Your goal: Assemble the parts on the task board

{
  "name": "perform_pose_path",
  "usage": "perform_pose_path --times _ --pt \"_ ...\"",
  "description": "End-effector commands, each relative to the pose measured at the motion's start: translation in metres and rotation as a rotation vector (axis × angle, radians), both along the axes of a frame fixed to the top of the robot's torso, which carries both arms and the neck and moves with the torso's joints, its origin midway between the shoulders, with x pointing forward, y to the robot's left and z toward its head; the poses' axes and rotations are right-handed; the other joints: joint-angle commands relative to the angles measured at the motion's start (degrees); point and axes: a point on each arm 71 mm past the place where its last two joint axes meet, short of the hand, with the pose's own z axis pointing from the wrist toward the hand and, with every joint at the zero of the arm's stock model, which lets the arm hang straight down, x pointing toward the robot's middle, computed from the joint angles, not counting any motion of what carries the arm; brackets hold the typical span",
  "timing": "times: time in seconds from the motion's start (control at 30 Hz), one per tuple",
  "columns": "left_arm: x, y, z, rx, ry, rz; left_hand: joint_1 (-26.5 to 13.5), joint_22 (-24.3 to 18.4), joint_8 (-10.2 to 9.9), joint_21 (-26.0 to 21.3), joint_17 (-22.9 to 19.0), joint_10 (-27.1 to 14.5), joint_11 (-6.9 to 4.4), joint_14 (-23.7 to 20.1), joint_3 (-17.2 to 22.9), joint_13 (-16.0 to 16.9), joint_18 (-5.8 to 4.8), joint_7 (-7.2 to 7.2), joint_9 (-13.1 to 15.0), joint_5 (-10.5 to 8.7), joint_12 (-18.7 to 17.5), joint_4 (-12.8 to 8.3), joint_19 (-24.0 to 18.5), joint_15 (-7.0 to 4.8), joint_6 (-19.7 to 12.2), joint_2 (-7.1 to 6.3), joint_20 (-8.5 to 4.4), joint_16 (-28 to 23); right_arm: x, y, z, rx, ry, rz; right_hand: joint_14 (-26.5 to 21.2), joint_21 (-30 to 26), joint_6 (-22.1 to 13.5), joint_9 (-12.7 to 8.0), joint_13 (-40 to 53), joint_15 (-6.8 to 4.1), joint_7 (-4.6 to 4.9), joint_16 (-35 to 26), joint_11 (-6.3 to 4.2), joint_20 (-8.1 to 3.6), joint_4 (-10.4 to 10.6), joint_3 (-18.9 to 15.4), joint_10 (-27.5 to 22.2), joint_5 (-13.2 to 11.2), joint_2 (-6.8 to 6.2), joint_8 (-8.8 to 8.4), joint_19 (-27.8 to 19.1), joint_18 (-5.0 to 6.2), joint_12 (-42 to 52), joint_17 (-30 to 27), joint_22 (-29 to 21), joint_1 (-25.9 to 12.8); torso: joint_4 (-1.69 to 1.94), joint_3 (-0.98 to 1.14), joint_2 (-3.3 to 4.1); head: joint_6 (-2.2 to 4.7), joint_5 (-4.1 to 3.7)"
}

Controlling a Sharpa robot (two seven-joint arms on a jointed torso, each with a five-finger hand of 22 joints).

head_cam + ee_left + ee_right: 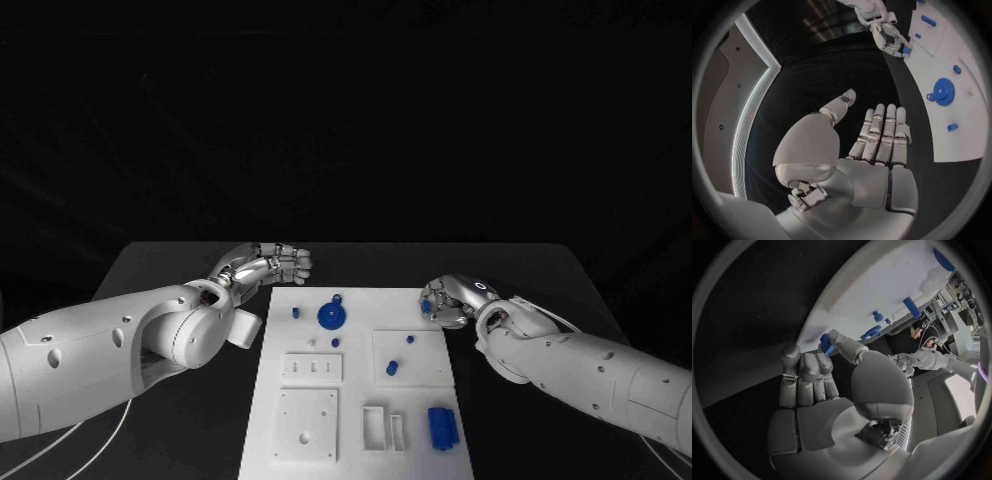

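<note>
The white task board (289, 440) lies in the middle of the table. On it sit a blue gear (332, 318), small blue pegs (391, 368) and a blue block (441, 428). My right hand (454, 300) is at the board's far right corner and pinches a small blue part (825, 343) between thumb and fingers, just at the board's edge (879, 285). The left wrist view shows that hand (887, 36) and the part (906, 50) too. My left hand (271, 265) hovers off the board's far left corner, fingers (886, 130) straight, thumb apart, holding nothing. The gear (943, 92) lies to its side.
The board carries raised white fixtures: a slotted plate (313, 368), a square plate (307, 424) and a small frame (384, 428). Black table (173, 270) surrounds the board on all sides.
</note>
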Motion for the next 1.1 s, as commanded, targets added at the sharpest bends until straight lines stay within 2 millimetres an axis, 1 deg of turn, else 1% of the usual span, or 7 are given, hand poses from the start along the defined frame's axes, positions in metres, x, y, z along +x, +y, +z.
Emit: perform_pose_path --times 0.03,0.17,0.27,0.47,0.73,0.9,1.1 --pt "-0.001 -0.003 0.0 -0.005 0.001 -0.028 -0.4 1.2 -0.2 -0.2 0.2 0.3 -0.01 0.4 0.0 0.0 0.58 1.49 0.0 -0.17 -0.1 -0.4 -0.3 0.16 0.2 0.31 0.02 0.1 -0.002 0.002 0.002 -0.002 -0.032 -0.009 0.0 0.3 2.3 0.3 0.1 -0.49 1.31 -0.2 -0.54 -0.17 -0.3 0.0 0.0 -0.3 0.22 0.47 -0.1 3.94 0.4 0.1 1.0 0.0 0.03 -0.02 -0.02 -0.09 0.01" --pt "-0.001 -0.004 0.0 0.011 0.006 -0.039 -0.7 1.4 -0.1 0.7 0.9 1.6 -0.17 3.0 -0.1 0.2 1.07 1.38 0.2 -0.22 0.4 -0.2 0.9 -0.14 0.6 0.54 -0.23 1.6 -0.005 0.004 0.003 0.008 -0.015 -0.013 0.0 0.4 2.9 0.5 0.2 -0.73 1.05 -0.2 -0.79 -0.14 -0.1 -0.7 0.1 -0.3 0.03 0.77 0.0 3.94 0.4 0.2 1.0 -0.9 -0.01 -0.03 -0.1 -0.04 0.11" --pt "-0.002 -0.005 -0.001 0.037 0.011 -0.043 -1.2 1.4 0.1 2.4 2.2 4.3 -1.32 6.3 -0.4 0.6 1.49 1.11 0.3 -0.29 1.6 0.0 3.3 -1.58 1.3 0.78 -1.31 4.1 -0.007 0.007 0.008 0.008 -0.008 -0.013 0.0 0.4 3.0 0.6 0.3 -0.85 0.93 -0.3 -0.92 -0.18 -0.3 -0.9 0.2 -0.3 0.09 0.83 0.0 3.94 0.5 0.2 1.0 -1.0 -0.14 -0.04 -0.18 0.12 0.21" --pt "0.001 -0.012 -0.008 0.13 0.064 -0.061 -3.5 1.6 1.3 9.5 7.0 12.4 -5.06 15.4 -2.1 2.5 2.34 -0.43 0.9 -0.54 5.8 1.6 11.3 -6.64 4.9 0.89 -5.2 12.2 -0.01 0.024 0.024 -0.021 -0.002 0.004 0.0 0.5 3.2 0.7 0.4 -0.95 0.81 -0.3 -1.03 -0.21 -0.4 -1.2 0.3 -0.3 0.07 0.92 0.0 3.94 0.7 0.2 1.0 -1.1 -0.37 0.0 -0.8 0.59 0.41" --pt "0.008 -0.024 -0.02 0.303 0.162 -0.093 -6.7 1.6 0.9 18.7 13.3 20.5 -8.57 20.6 -3.7 6.5 2.39 -2.48 1.0 -1.13 10.9 4.3 16.7 -11.4 8.5 -0.73 -9.71 22.4 -0.017 0.056 0.046 -0.048 -0.018 0.044 0.1 0.5 3.4 0.8 0.4 -1.03 0.74 -0.3 -1.11 -0.24 -0.5 -1.3 0.3 -0.3 0.28 0.97 0.0 3.94 0.6 0.2 0.9 -1.1 -0.68 0.02 -2.61 0.75 0.74" --pt "0.016 -0.038 -0.025 0.352 0.206 -0.117 -8.0 1.5 1.3 22.6 15.5 22.5 -9.7 22.0 -4.6 8.7 2.46 -3.51 1.4 -1.36 13.9 5.0 18.3 -13.1 10.6 -2.61 -11.3 26.4 -0.021 0.083 0.055 -0.053 -0.039 0.073 0.1 0.4 3.5 0.8 0.5 -1.09 0.67 -0.3 -1.17 -0.29 -0.7 -1.2 0.5 -0.3 0.27 1.01 0.0 3.94 0.7 0.2 0.9 -1.0 -0.79 0.1 -4.13 0.37 1.43" --pt "0.022 -0.051 -0.03 0.403 0.222 -0.14 -11.9 1.2 1.1 23.0 15.5 20.3 -9.48 20.2 -4.8 9.2 1.97 -3.43 1.5 -1.36 13.9 8.2 16.7 -12.71 11.2 -3.78 -11.59 26.3 -0.027 0.11 0.056 -0.048 -0.041 0.106 0.1 0.4 3.6 0.9 0.5 -1.12 0.63 -0.3 -1.21 -0.33 -0.9 -1.2 0.6 -0.3 0.23 1.04 0.0 3.94 0.7 0.2 0.9 -0.8 -0.8 0.15 -5.0 0.16 1.47"
